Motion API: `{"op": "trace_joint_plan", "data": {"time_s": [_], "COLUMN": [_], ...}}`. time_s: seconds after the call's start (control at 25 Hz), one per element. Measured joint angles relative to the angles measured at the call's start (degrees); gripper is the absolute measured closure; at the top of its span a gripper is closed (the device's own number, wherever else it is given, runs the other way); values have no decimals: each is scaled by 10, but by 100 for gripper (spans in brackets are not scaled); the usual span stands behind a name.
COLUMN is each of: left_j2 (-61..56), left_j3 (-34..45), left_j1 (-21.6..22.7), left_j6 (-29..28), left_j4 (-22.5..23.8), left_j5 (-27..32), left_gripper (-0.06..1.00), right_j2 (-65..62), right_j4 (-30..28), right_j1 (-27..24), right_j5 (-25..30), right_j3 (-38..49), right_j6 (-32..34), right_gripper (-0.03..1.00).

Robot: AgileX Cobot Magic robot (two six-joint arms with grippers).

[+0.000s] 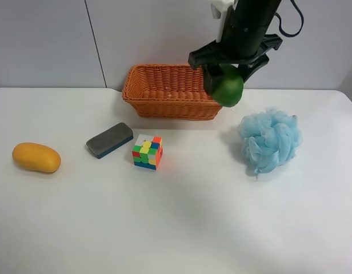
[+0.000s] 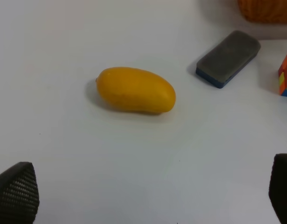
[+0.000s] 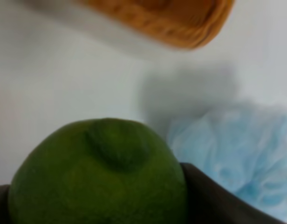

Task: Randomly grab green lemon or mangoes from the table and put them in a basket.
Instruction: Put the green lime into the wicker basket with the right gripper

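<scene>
White surface (image 1: 193, 228), grey wall (image 1: 50, 40) behind; right end effector (image 1: 226, 77) clasps the green lemon (image 1: 228, 90) aloft near the basket (image 1: 164, 94), left end effector (image 2: 148, 196) wide

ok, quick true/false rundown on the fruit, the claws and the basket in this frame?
1. The right claw holds the green lemon clear of the table. True.
2. The mango lies in the basket. False: it lies on the table, apart from the basket.
3. The left claw is open with nothing in it. True.
4. The puzzle cube touches the blackboard eraser. False: there is a gap of bare table between them.
</scene>
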Motion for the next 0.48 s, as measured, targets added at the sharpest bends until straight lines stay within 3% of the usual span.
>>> {"op": "trace_joint_plan", "data": {"time_s": [0.24, 0.48], "left_j2": [0, 0], "left_j3": [0, 0], "left_j1": [0, 0], "left_j6": [0, 0], "left_j4": [0, 0], "left_j5": [0, 0], "left_gripper": [-5, -5], "right_j2": [76, 146], "right_j4": [-4, -8], "right_j1": [-33, -35], "right_j5": [-40, -117], "right_j3": [-80, -128], "right_j6": [-2, -3], "right_gripper": [31, 31]}}
